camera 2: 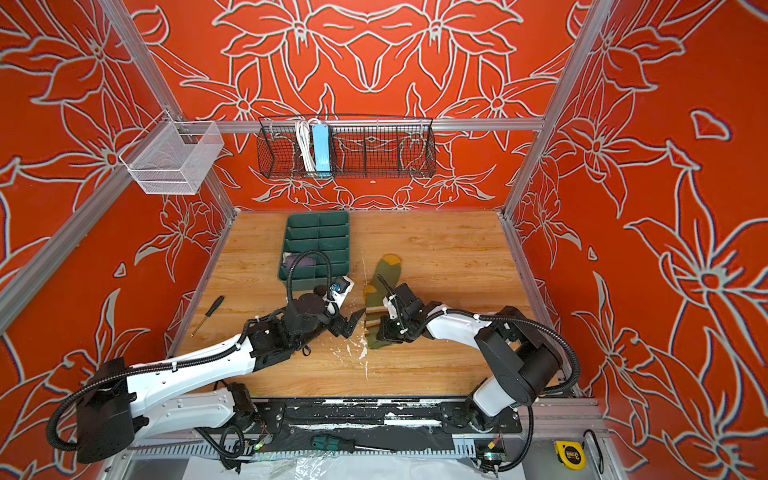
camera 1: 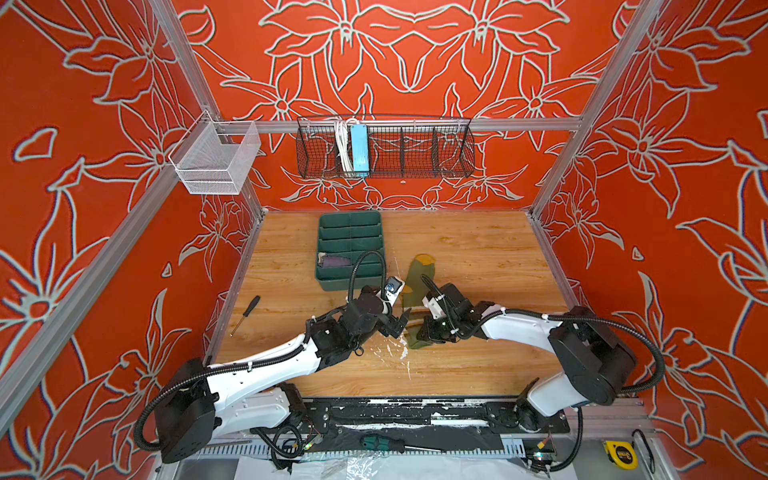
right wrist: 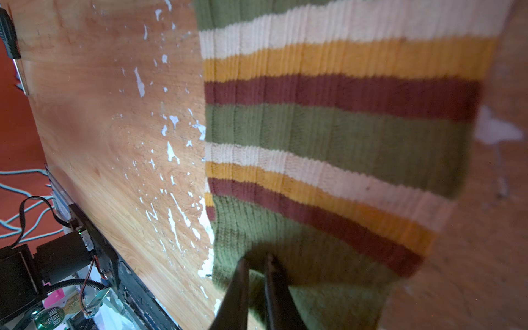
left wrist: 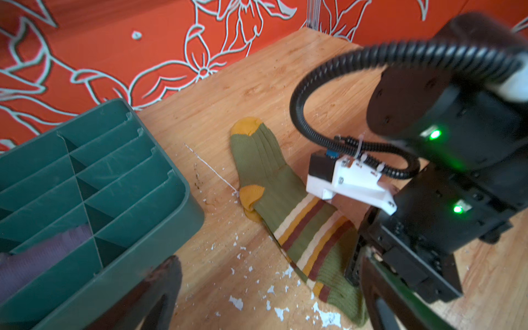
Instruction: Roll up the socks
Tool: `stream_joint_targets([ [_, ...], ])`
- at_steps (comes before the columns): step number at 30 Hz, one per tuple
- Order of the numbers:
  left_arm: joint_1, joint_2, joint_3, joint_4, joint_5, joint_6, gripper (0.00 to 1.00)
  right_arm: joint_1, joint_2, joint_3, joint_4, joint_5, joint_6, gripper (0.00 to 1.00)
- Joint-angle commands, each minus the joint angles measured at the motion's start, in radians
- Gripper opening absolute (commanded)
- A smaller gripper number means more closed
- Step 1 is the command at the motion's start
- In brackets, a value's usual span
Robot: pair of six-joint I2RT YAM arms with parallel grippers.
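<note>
The right gripper (right wrist: 257, 258) pinches the near cuff of the olive sock (camera 2: 384, 276), which lies flat mid-table, toe far. The left gripper (camera 2: 354, 320) gapes empty just left of it. So thin a bite could slip once rolling starts. The tray (camera 2: 318, 215) holding the purple sock (camera 2: 305, 262) crowds the far left; open table (camera 2: 449, 249) lies right.

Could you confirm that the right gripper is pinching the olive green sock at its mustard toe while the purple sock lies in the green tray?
Not quite: the right gripper pinches the olive green sock at its cuff end, not the toe, as the right wrist view shows. The purple sock does lie in the green tray.
</note>
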Motion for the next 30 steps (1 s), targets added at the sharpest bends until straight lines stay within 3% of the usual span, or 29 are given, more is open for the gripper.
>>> stream_joint_targets([
  [1, 0.005, -0.020, -0.009, 0.017, 0.017, -0.025, 0.97, 0.021, -0.084, -0.056, -0.100, 0.041, 0.003, 0.15],
  [8, 0.006, -0.036, -0.031, 0.005, 0.014, 0.005, 0.98, 0.035, -0.255, -0.169, -0.078, 0.035, -0.016, 0.26],
  [15, 0.006, -0.062, 0.013, -0.081, 0.059, 0.095, 0.99, 0.036, -0.120, -0.063, -0.168, 0.051, -0.155, 0.29],
  [18, 0.006, -0.108, 0.058, -0.181, 0.172, 0.228, 0.98, 0.036, -0.232, -0.002, -0.255, 0.125, -0.317, 0.43],
  [21, 0.006, -0.200, 0.101, -0.294, 0.248, 0.401, 0.96, 0.036, -0.370, 0.034, -0.279, 0.326, -0.496, 0.51],
  [25, 0.006, -0.302, 0.124, -0.405, 0.224, 0.602, 0.95, 0.038, -0.521, -0.026, -0.066, 0.502, -0.667, 0.60],
  [28, 0.006, -0.341, 0.094, -0.414, 0.209, 0.678, 0.95, 0.038, -0.577, -0.126, 0.130, 0.477, -0.958, 0.65],
  [30, 0.006, -0.349, 0.068, -0.412, 0.225, 0.708, 0.95, 0.038, -0.574, -0.126, 0.075, 0.434, -1.184, 0.70],
])
